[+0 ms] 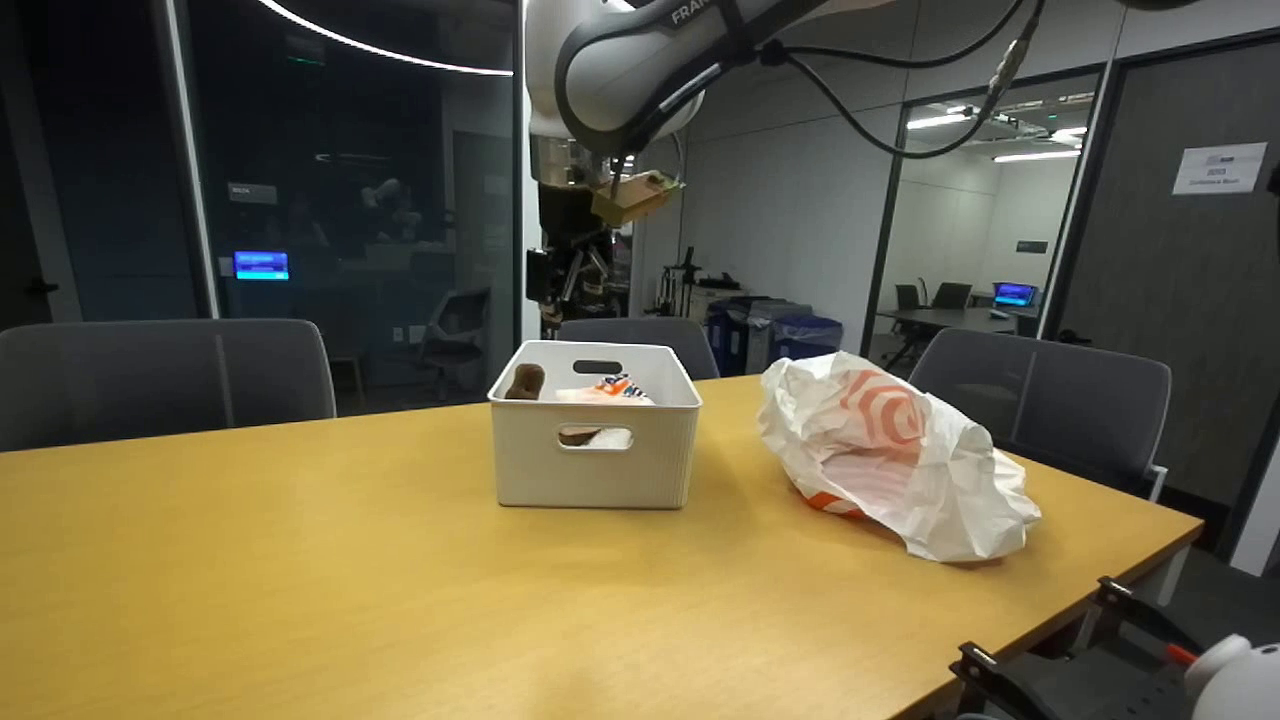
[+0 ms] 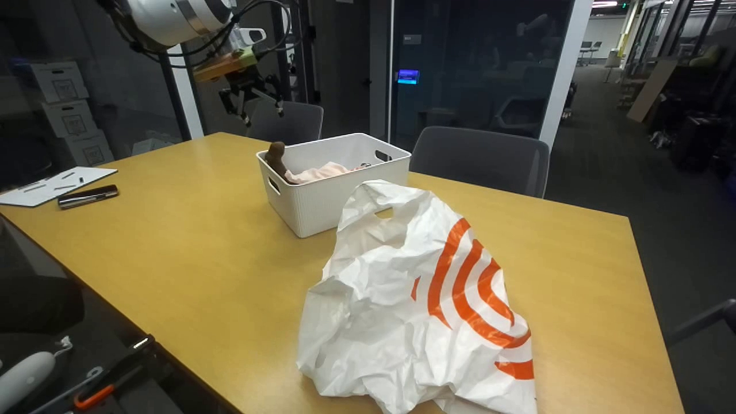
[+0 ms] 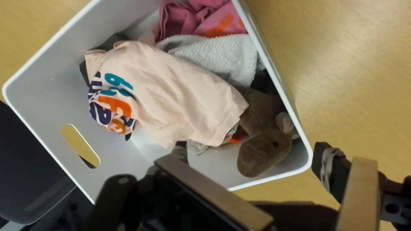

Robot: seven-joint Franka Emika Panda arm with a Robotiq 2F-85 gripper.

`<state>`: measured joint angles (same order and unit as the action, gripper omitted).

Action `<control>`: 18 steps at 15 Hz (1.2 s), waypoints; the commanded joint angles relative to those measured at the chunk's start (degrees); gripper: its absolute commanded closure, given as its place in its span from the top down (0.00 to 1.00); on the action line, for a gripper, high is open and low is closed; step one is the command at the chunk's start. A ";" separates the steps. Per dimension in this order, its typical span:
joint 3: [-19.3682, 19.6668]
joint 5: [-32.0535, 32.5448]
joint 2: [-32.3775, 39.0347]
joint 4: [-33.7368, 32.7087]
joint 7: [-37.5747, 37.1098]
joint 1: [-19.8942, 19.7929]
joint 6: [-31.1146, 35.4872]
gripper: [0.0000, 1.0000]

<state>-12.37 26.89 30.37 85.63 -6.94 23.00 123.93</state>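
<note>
White bin (image 1: 595,478) ×1 w/ 1 brn plush (image 3: 264,150), clothes, 1 towel, jaws wide, empty.

Bin (image 1: 592,478) — smooth plastic; towel (image 3: 221,54) — rough cloth.

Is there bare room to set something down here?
In an exterior view, the table is bare left of the white bin, with a narrow strip between bin and crumpled bag. Most of the bin is crowded: pink cloth, brown plush toy.
</note>
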 commanded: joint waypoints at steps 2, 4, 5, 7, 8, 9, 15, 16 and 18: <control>-0.29 -7.08 7.58 -9.31 9.58 -1.43 5.23 1.00; -1.44 -11.57 10.20 -11.94 13.90 -2.40 6.43 1.00; -1.46 -12.79 11.50 -13.19 15.65 -2.40 6.45 1.00; -1.48 -15.11 13.78 -15.53 18.17 -2.57 4.90 1.00; -1.58 -16.15 14.67 -16.38 19.20 -2.62 4.31 1.00; -1.66 -17.09 15.72 -17.18 20.21 -2.72 3.94 1.00; -2.56 -20.41 20.13 -22.27 25.65 -3.10 1.57 1.00; -2.62 -20.65 20.57 -23.04 26.23 -3.09 1.02 1.00; -2.75 -21.06 21.08 -24.27 27.53 -3.19 -0.61 1.00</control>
<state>-14.01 7.44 49.14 66.47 17.33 20.32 126.34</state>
